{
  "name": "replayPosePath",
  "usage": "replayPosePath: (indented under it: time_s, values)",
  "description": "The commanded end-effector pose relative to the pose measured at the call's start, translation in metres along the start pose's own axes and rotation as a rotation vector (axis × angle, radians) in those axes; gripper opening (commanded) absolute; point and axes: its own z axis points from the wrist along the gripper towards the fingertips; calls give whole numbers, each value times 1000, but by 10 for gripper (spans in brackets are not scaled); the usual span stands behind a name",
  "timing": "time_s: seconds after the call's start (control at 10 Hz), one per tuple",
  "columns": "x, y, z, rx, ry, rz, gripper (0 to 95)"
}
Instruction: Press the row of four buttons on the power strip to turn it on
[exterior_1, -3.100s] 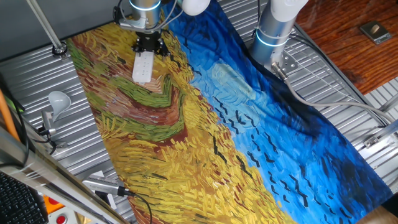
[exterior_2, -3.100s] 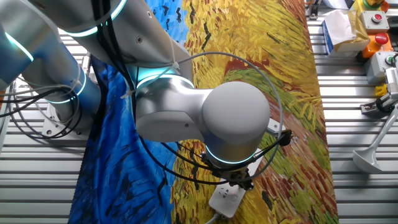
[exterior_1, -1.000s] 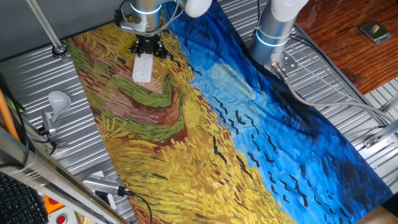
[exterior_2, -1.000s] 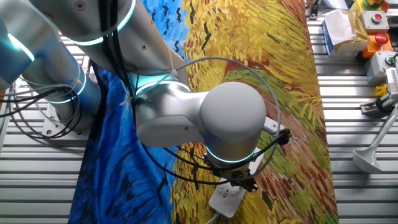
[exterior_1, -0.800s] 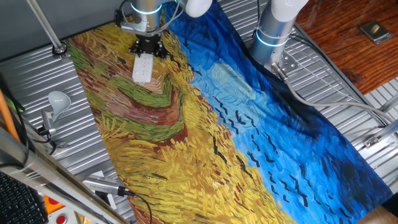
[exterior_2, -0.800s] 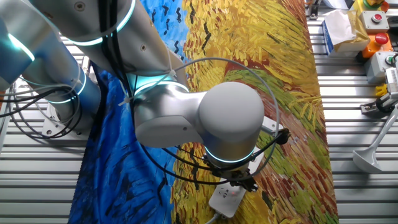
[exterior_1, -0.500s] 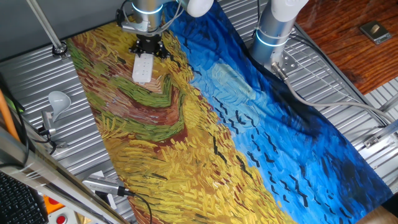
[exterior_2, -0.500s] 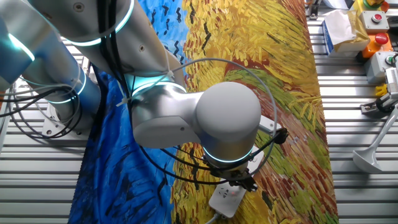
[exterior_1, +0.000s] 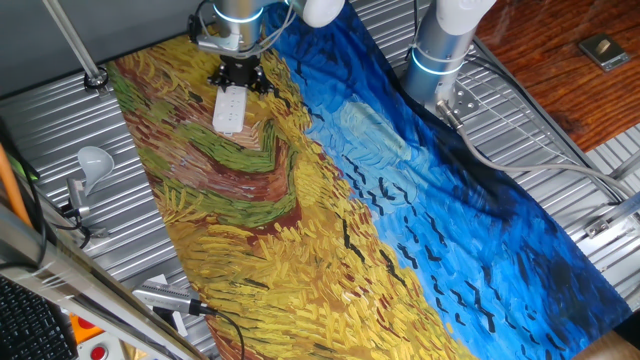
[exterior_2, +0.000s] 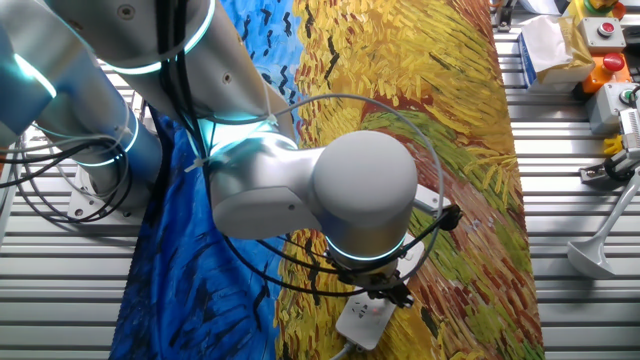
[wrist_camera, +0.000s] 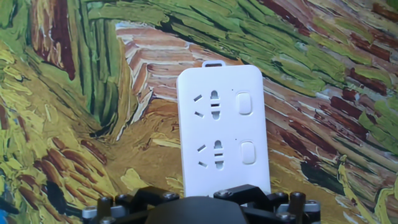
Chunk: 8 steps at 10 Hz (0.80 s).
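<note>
The white power strip (exterior_1: 228, 108) lies on the painted cloth (exterior_1: 330, 200) near its far left corner. The black gripper (exterior_1: 238, 76) hangs over the strip's far end. In the other fixed view the gripper (exterior_2: 386, 291) sits under the arm's big round joint, right above the strip (exterior_2: 364, 320). The hand view looks down the strip (wrist_camera: 221, 124). Two pale buttons (wrist_camera: 244, 104) of the row show along its right side, beside two sockets. The black gripper body (wrist_camera: 199, 205) hides the strip's near end. The fingertips show at the hand view's bottom edge.
A white ladle lies on the ribbed metal table left of the cloth. The arm's base (exterior_1: 445, 45) stands at the cloth's far right. Red-button boxes (exterior_2: 605, 30) sit at one table corner. A slanted metal pole (exterior_1: 70, 40) rises far left.
The arm's round joint has drifted slightly left in the other fixed view. The gripper has stayed over the strip's end, and the strip has not moved.
</note>
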Motion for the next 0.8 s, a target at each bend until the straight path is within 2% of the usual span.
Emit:
replayPosePath:
  time_s: [0.1, 0.5, 0.8]
  values:
    - [0, 2, 16, -2, -2, -2, 950]
    - [5, 5, 9, -1, 0, -1, 950]
    - [4, 5, -6, -12, 10, 5, 950]
